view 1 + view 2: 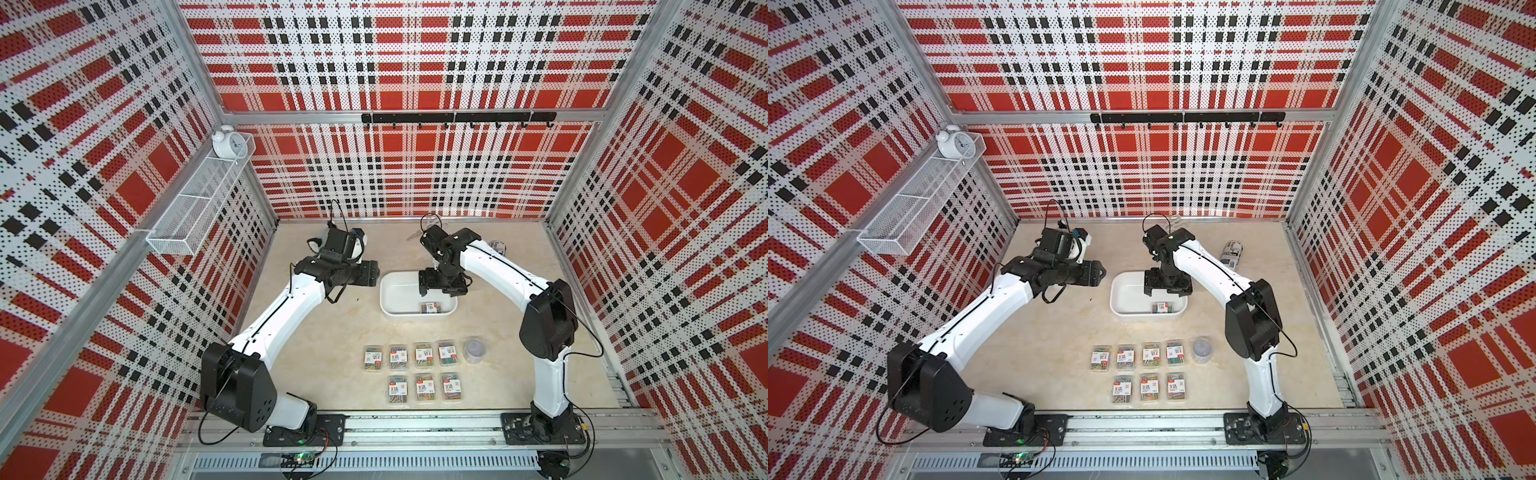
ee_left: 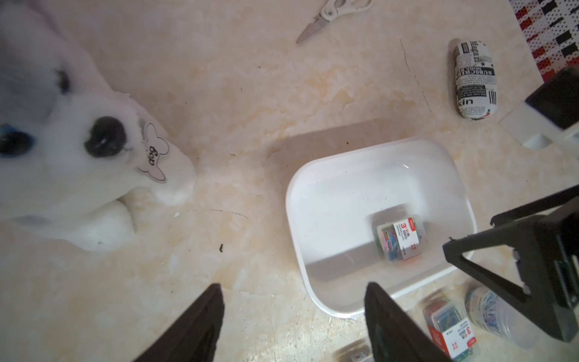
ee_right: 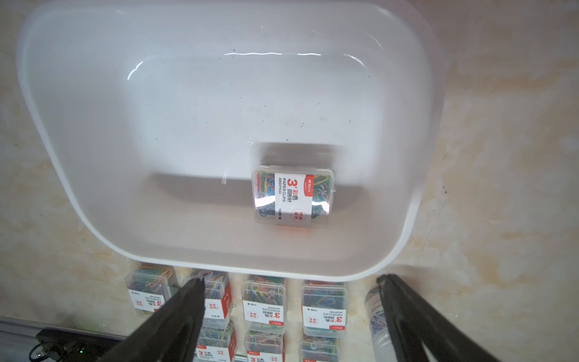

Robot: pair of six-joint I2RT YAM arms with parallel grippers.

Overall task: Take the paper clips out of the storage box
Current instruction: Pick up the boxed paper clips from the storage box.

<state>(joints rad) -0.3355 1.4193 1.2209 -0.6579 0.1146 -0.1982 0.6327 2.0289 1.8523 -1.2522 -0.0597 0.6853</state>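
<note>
Nearest the arm bases, seven cases of paper clips (image 1: 422,356) and a round tub (image 1: 475,350) lie in rows on the counter (image 1: 332,332). Just beyond, the storage box (image 1: 388,309) holds one last case (image 3: 293,196), flat against its near wall toward the right corner, its long side seemingly along that wall. The right claw (image 3: 291,280) hangs wide and empty over the box, with the case below it on the base side (plainly the nearer arm). The left claw (image 2: 293,286), jaws apart and empty, sits beside the box's left end.

"3 PAPER CLIPS" on the case label (image 3: 293,196); "dog" on a bone tag (image 2: 152,152); "SUBSCRI" on the printed cylinder (image 2: 475,80).
</note>
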